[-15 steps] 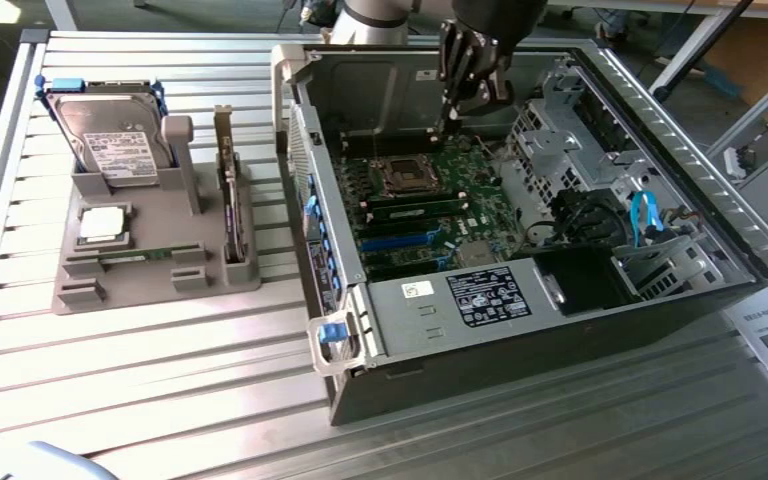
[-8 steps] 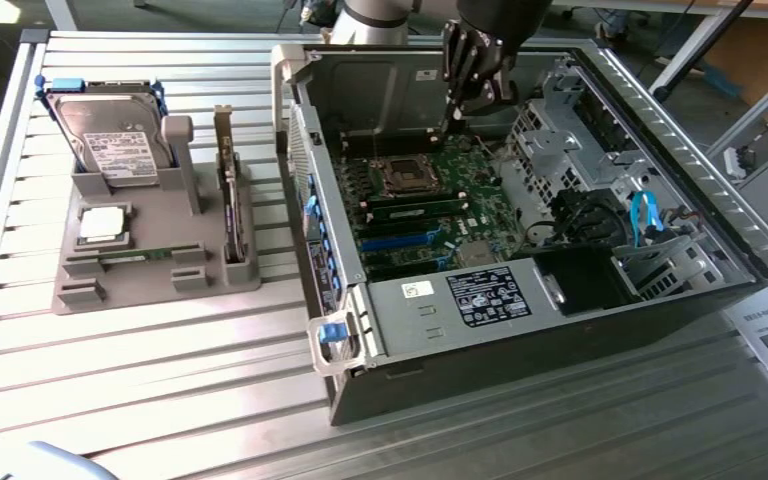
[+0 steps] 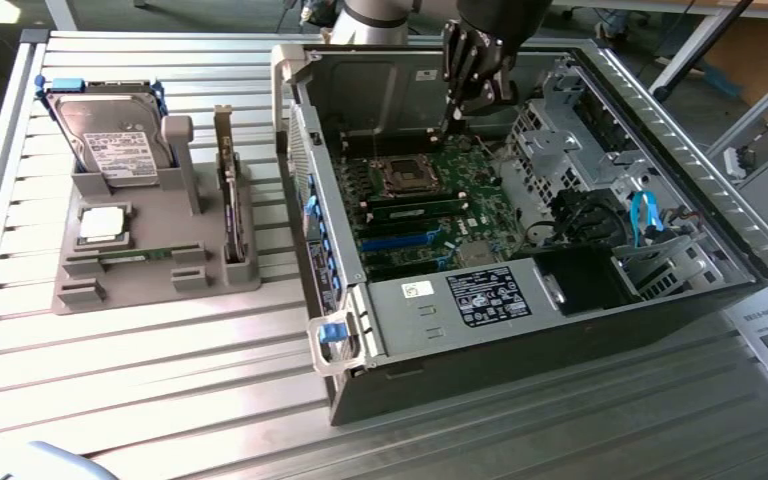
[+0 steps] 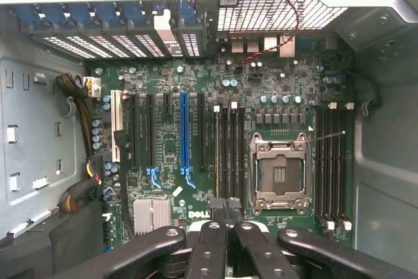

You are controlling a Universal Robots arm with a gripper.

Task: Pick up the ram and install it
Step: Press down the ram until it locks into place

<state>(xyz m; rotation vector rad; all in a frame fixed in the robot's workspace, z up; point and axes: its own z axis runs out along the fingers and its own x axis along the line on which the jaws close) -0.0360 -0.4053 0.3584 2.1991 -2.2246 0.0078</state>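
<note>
A ribbed metal bench carries an open computer case on the exterior view's right and a grey parts holder on the exterior view's left.

The gripper hangs inside the far part of the case, above the motherboard, its dark fingers pressed together with nothing visibly held between them. In the wrist view the closed fingertips sit over the board's edge, near the lower ends of the memory slots that run beside the empty processor socket. A second bank of slots lies on the socket's other side. A blue expansion slot and a white one lie further out, then a bundle of power cables against the case wall.

The ram, a thin green stick, lies flat in a groove at the near side of the holder, well apart from the gripper. Just beyond it rests a silver processor; a hard drive with a white label stands at the holder's far end, and a dark expansion card stands upright along the holder's side nearest the case. Inside the case, blue cables curl near the drive bays.
</note>
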